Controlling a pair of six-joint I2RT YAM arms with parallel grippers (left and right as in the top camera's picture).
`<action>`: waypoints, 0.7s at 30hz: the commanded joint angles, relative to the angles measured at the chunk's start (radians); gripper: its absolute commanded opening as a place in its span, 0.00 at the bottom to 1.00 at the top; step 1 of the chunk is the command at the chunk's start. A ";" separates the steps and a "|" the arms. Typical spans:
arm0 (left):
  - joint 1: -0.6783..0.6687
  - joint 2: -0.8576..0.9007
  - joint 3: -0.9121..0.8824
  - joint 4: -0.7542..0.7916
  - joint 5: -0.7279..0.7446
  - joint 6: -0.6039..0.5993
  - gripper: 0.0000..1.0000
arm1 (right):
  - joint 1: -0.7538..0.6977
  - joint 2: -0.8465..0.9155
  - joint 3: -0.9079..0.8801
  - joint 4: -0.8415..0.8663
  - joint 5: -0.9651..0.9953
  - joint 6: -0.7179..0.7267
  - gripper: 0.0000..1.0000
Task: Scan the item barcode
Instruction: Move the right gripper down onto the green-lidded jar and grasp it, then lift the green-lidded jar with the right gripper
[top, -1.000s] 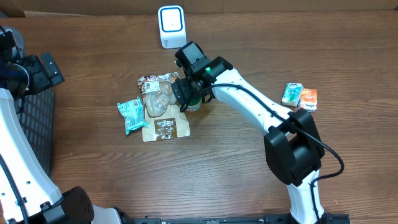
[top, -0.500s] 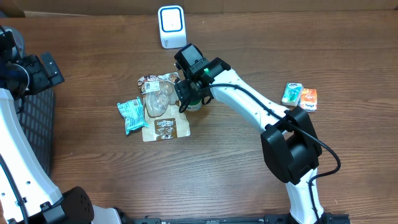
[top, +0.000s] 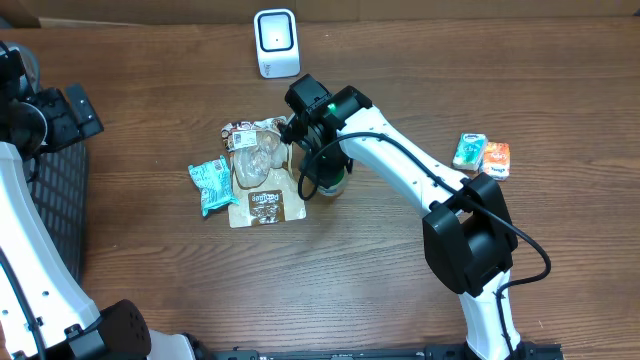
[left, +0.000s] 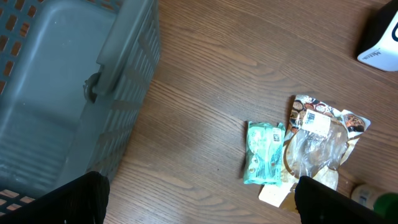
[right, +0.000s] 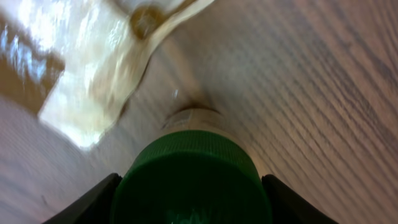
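A small bottle with a green cap (right: 191, 177) fills the bottom of the right wrist view. My right gripper (right: 191, 202) is shut on it, one finger (right: 93, 202) pressed to each side of the cap. From overhead the bottle (top: 331, 183) stands just right of a clear snack bag (top: 262, 172), under the right gripper (top: 320, 165). The white barcode scanner (top: 276, 42) stands at the table's far edge. My left gripper (left: 202, 205) is open and holds nothing, high over the table's left side beside the basket.
A teal packet (top: 211, 186) lies left of the clear bag. A green carton (top: 469, 152) and an orange carton (top: 496, 160) sit at the right. A grey basket (left: 56, 93) stands at the left edge.
The right gripper's jaws have closed in on the green cap. Gripper and bottle have shifted right and toward the front, away from the clear bag. The left arm has not moved.
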 joint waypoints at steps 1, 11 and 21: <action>0.003 0.002 0.018 -0.001 -0.006 0.023 1.00 | -0.005 -0.009 0.042 -0.027 0.004 -0.244 0.61; 0.003 0.002 0.018 -0.001 -0.006 0.023 0.99 | -0.006 -0.009 0.042 -0.045 -0.033 -0.497 0.77; 0.003 0.002 0.018 -0.001 -0.006 0.023 0.99 | -0.029 -0.009 0.103 -0.035 -0.033 0.142 1.00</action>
